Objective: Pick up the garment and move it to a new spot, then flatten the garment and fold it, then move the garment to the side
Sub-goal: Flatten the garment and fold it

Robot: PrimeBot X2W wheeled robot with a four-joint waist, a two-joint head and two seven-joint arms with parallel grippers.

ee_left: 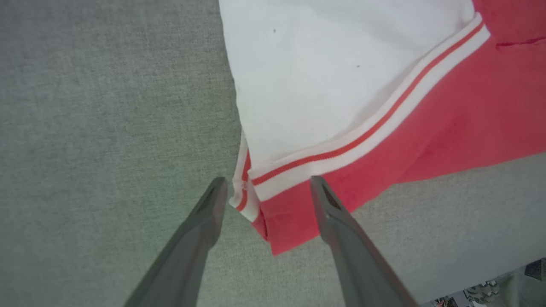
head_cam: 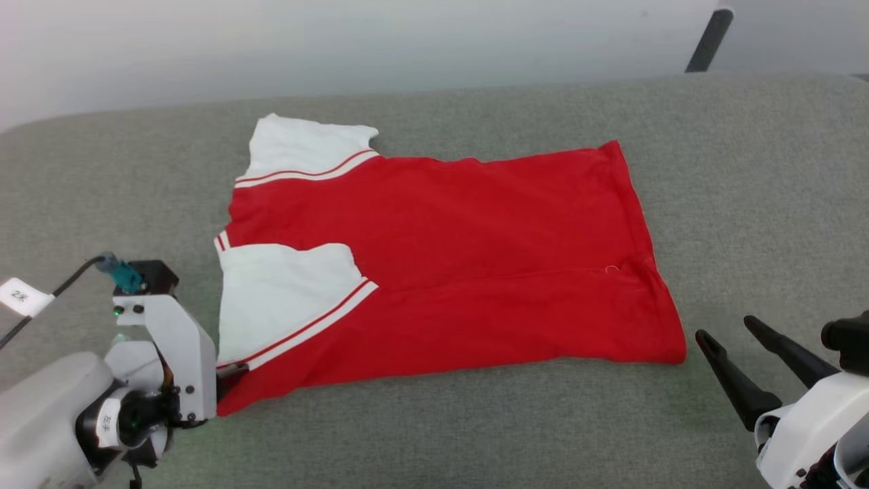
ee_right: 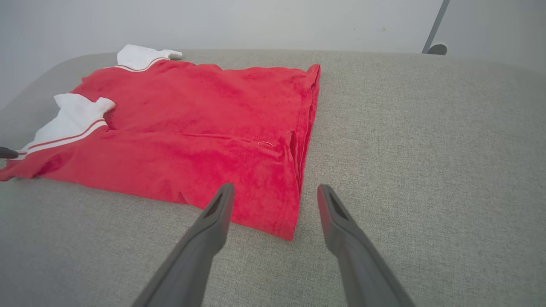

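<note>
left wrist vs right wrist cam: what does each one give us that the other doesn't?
Left wrist: close-up of the near sleeve with its striped trim, and a red corner of the garment between the fingers of the open left gripper.
Right wrist: the garment end to end, far sleeve, hem, hem corner ahead of the open right gripper, wall, dark pole.
Both: garment on the grey cushion.

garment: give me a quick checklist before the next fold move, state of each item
1. Left gripper open: ok.
2. Right gripper open: ok.
3. Garment flat on the grey cushion: ok, near side already folded in.
4. Sleeve-end corner lined up with left gripper: ok.
5. Hem corner just ahead of right gripper: ok.
6. Far sleeve folded in: not ok, it sticks out.
</note>
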